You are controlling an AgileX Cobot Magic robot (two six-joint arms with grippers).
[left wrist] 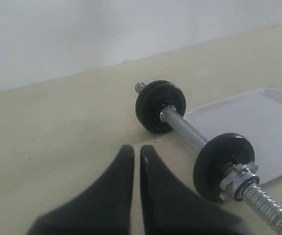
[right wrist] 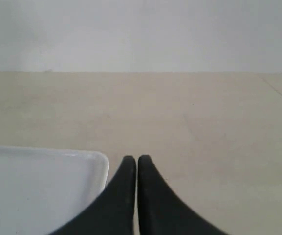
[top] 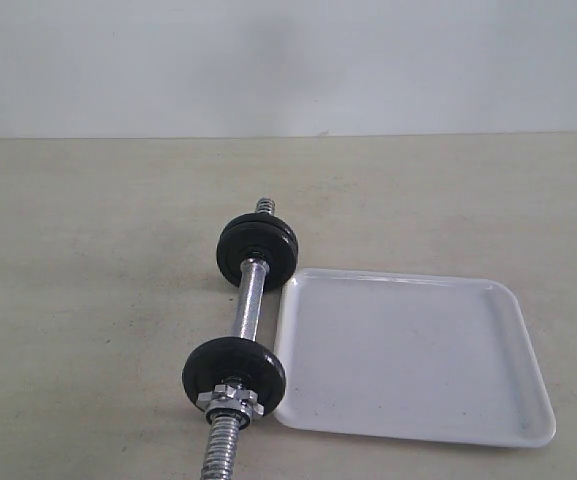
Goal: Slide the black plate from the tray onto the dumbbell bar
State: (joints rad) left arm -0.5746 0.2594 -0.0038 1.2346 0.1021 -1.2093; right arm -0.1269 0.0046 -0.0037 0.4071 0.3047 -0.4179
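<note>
White tray (top: 408,350) bare in all three views: no disc in it. Three black discs threaded on dumbbell bar (top: 250,300): far pair (top: 257,252) face to face, single near disc (top: 233,372) backed by hex nut (top: 230,402). Taking black plate (left wrist: 153,115) as one of far pair, on judgement only; no telling look-alike discs apart.

Left tool (left wrist: 137,147): fingers pressed together, nothing between, hovering over bare counter (top: 88,300), near and left of bar, apart from it. Right tool (right wrist: 133,157): likewise pressed together and empty, beside a tray corner.

Judged step in hand: verify seating, stand off.
- Keep both tools clear of bar; round discs on edge, so likely to roll if nudged.
- No collar visible outside far pair on threaded stub (left wrist: 141,88); avoid tipping bar toward far end.
- Confirm far pair flush, no gap.

Bar long axis: near to far along counter, far end leaning slightly right, just left of tray. Discs upright on edge, faces square to bar, holes in line with it.
</note>
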